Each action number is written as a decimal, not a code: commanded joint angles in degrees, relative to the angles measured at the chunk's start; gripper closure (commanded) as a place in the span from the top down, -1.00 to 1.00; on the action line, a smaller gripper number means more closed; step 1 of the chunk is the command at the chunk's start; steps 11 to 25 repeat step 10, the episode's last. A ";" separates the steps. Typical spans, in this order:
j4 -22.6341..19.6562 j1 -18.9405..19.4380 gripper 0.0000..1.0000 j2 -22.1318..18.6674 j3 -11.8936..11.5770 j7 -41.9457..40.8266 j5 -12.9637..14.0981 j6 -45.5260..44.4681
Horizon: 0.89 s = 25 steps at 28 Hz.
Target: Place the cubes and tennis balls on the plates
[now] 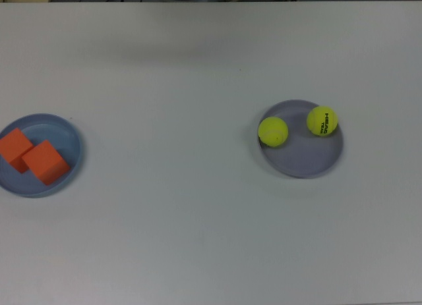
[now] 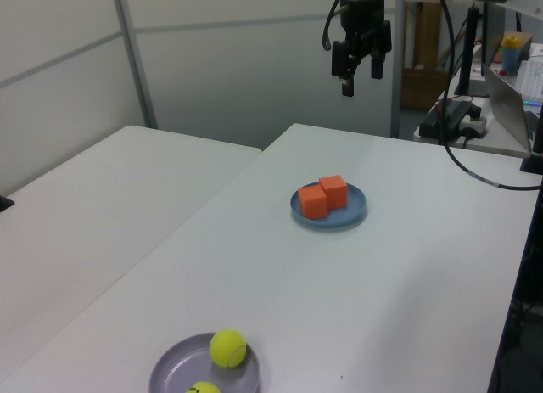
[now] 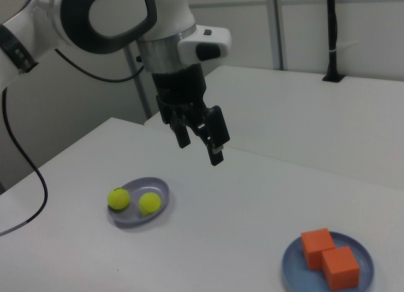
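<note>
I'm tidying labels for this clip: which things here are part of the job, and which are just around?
Part of the job:
two orange cubes on the blue plate
two tennis balls on the lavender plate
gripper, open, empty

Just around:
white table
second table
cable

At the left view's right edge I saw a laptop [image 2: 509,92] beside a black power strip [image 2: 452,117]; a second white table [image 2: 102,198] filled the left view's left.

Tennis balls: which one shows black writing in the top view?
The tennis ball nearer the top view's right edge shows black lettering; the other ball looks plain.
</note>
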 commanded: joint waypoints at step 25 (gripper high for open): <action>-1.06 0.01 1.00 -1.08 -0.54 0.90 0.70 -0.63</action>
